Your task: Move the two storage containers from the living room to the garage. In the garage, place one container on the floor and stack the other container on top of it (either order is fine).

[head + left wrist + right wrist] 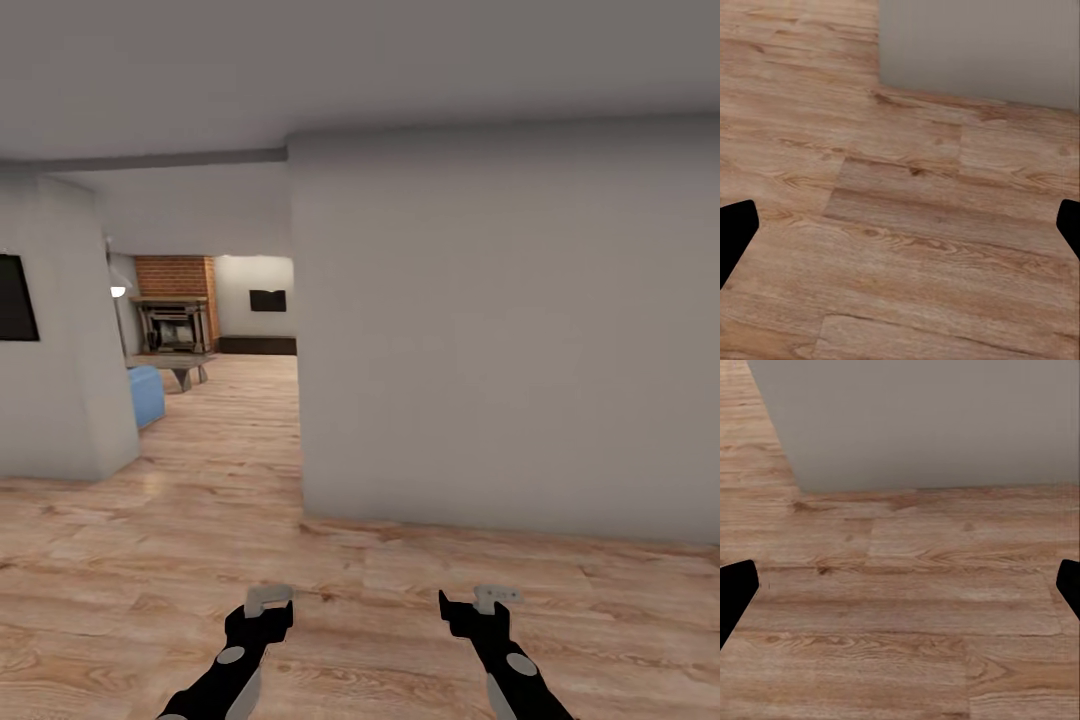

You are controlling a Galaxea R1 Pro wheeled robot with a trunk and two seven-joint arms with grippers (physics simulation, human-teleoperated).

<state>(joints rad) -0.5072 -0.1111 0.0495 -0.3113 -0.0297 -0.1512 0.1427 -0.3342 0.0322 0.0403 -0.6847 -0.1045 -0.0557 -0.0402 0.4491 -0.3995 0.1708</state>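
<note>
Both arms hang low in front of the robot over a light wood plank floor (150, 560). The left end effector (268, 600) and the right end effector (490, 598) are level with each other and well apart, each with nothing between its fingers. In each wrist view the two dark fingertips (735, 232) sit at opposite edges of the picture with bare planks between them, so both end effectors are released and spread wide (the right fingertips (736, 589) look the same as the left).

Straight ahead of both end effectors stands a broad grey-white wall (510, 340), its foot meeting the planks not far beyond the fingertips; its corner lies a little ahead of the left end effector.

Ahead and to the left of the left end effector, past that corner, a passage opens into the living room (215, 340). Far down it are a red brick fireplace (175, 300), a low surface (180, 365) before it, and the end of a blue sofa (146, 392). A second wall (60, 400) bounds the passage on the left, with a dark screen (15, 297) on it.

No orange-red storage container can be seen from here.
</note>
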